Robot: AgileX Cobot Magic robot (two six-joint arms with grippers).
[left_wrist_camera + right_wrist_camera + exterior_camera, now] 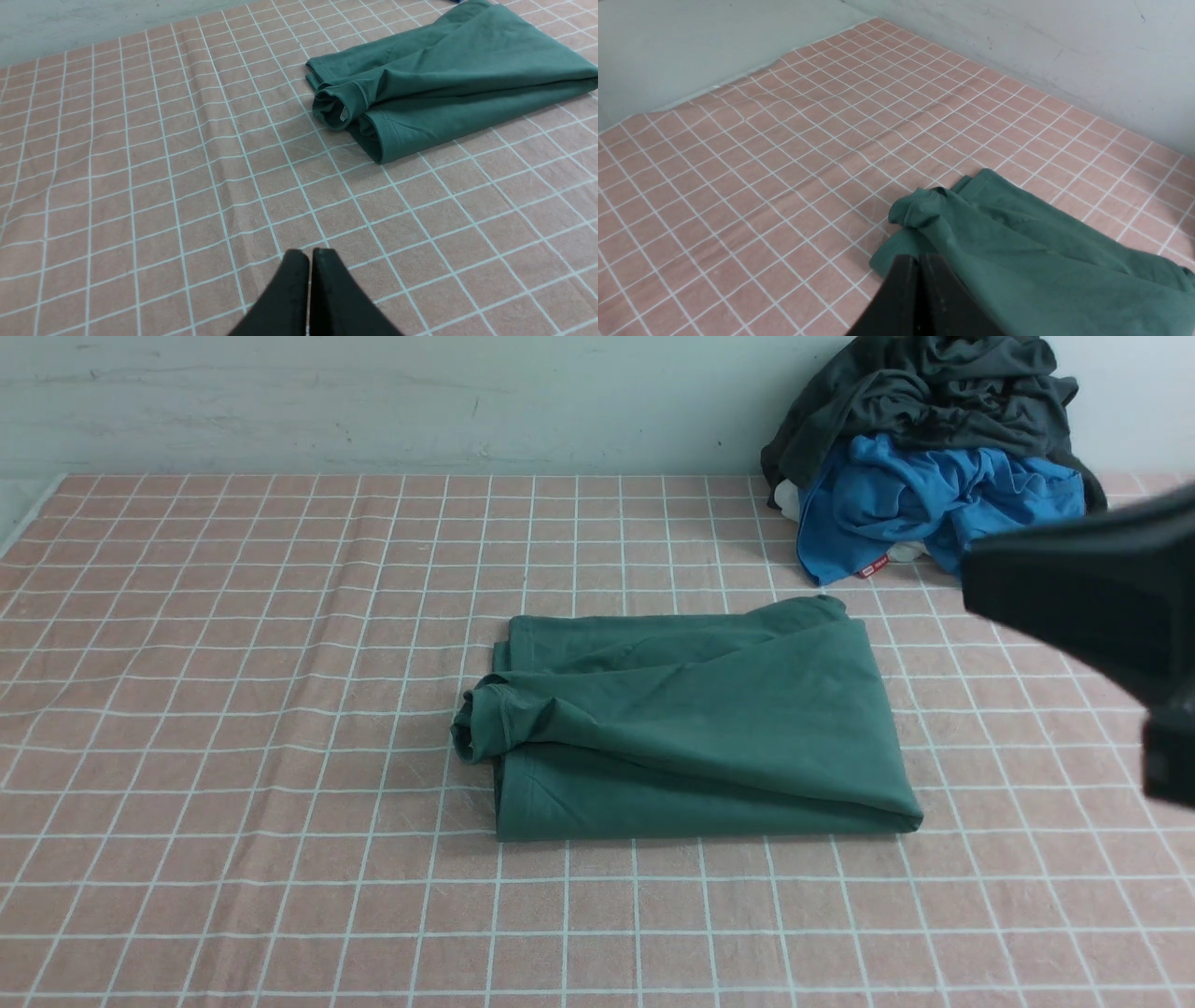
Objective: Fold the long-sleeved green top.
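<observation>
Two hands hang over the counter [187, 709], which wears a pink checked cloth, and the green long-sleeved top [691, 728] serves as the landmark: the left hand [309, 254], fingertips pressed together and holding nothing, sits well to the left of the top and nearer the robot. The top lies folded in a rough rectangle mid-counter, one cuffed sleeve bunched at its left edge. Right of the top, the right hand [919, 259] hovers high above the counter, pinched closed and empty.

Even, soft, bright light; faint shadows; the near right arm [1092, 588] is blurred.
</observation>
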